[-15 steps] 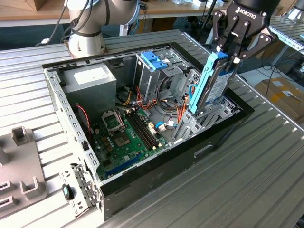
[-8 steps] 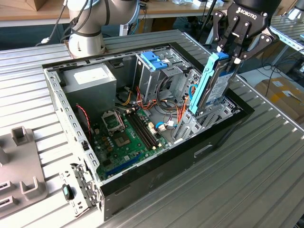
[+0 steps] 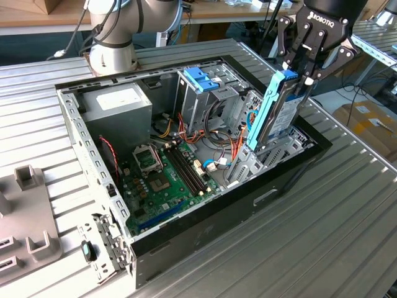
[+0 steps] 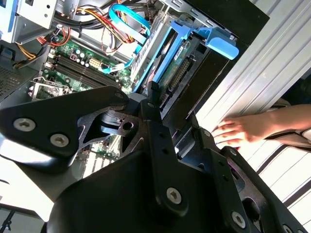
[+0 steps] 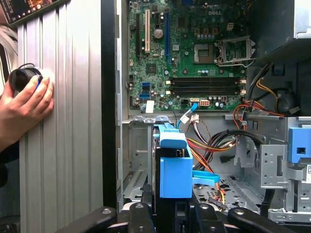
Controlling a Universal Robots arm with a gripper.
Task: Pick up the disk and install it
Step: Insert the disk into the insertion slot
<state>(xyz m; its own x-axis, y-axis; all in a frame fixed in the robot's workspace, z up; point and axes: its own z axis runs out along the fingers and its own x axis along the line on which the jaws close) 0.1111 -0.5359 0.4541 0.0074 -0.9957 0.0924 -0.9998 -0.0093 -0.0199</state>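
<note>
The disk (image 3: 276, 115) is a flat silver-grey drive in a light blue carrier rail. It stands on edge, slightly tilted, with its lower end down in the bay at the exterior view's right end of the open computer case (image 3: 186, 233). My gripper (image 3: 303, 76) is shut on the disk's upper end. In the first wrist view the blue carrier end (image 5: 175, 167) sits just beyond my black fingers (image 5: 141, 216). The second wrist view looks along the disk (image 4: 177, 68) into the bay.
Inside the case lie a green motherboard (image 3: 167, 177), coloured cables (image 3: 232, 149), a power supply (image 3: 118, 102) and a metal drive cage topped by a blue bracket (image 3: 201, 77). A person's hand (image 5: 26, 104) rests on the ribbed table beside the case. Grey fixtures (image 3: 31, 211) stand at the exterior view's left.
</note>
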